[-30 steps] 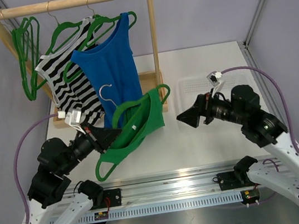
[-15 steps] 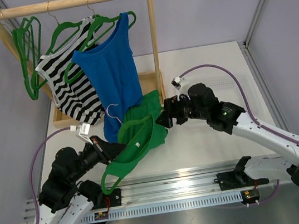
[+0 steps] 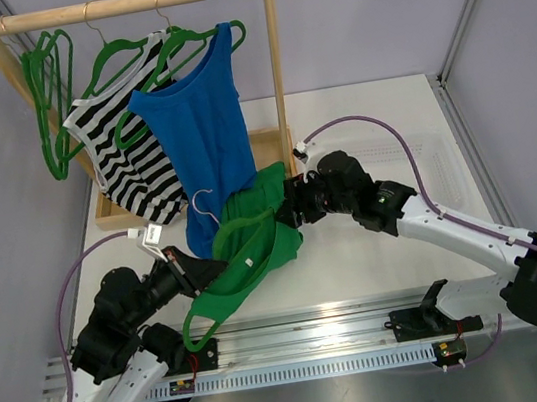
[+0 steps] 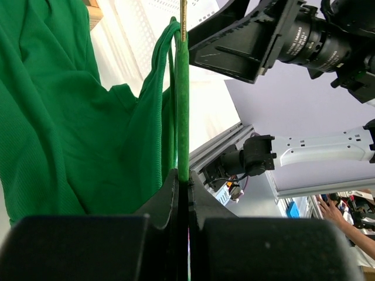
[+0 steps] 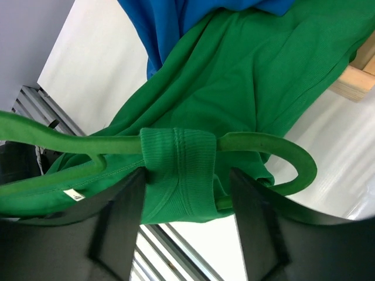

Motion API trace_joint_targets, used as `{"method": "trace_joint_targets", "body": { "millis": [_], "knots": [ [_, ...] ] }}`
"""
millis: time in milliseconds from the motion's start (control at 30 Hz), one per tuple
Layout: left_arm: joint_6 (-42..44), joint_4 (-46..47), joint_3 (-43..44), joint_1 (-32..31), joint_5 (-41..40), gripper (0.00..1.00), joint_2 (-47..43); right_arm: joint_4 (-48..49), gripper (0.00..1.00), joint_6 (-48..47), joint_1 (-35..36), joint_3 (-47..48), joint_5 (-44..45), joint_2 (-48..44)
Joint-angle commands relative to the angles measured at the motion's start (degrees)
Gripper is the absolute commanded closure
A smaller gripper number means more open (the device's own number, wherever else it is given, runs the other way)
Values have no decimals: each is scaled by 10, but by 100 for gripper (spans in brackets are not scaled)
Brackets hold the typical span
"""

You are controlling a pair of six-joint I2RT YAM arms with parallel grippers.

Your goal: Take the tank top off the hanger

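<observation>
Green tank top [image 3: 260, 243] hangs on a green hanger [image 5: 258, 142] over the worktop [image 3: 343, 263]; our left tool [image 4: 183, 181] clamps the hanger, and our right tool [image 5: 186, 174] is spread open around a strap [image 5: 179, 153].

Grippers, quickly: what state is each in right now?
Left gripper: shut on the hanger.
Right gripper: open, straddling the strap.

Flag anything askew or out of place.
The tank top hangs bunched and lopsided on its hanger, which the left gripper holds tilted, off the rack. One strap loops the hanger arm, inside the open right gripper.
</observation>
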Motion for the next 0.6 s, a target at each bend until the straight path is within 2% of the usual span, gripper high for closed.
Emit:
{"method": "trace_joint_targets", "body": {
  "millis": [0, 200, 333, 500, 567],
  "knots": [
    [-16, 57, 7, -3, 41, 100, -5, 35, 37, -13, 6, 23, 12, 12],
    [-14, 48, 17, -3, 45, 100, -11, 39, 72, -15, 6, 32, -5, 14],
    [7, 10, 39, -3, 36, 100, -16, 27, 100, -12, 6, 30, 13, -17],
    [70, -69, 101, -3, 30, 100, -4, -25, 100, -16, 6, 47, 72, -77],
    [91, -80, 122, -3, 44, 100, -1, -56, 100, -23, 7, 59, 126, -87]
  ]
}}
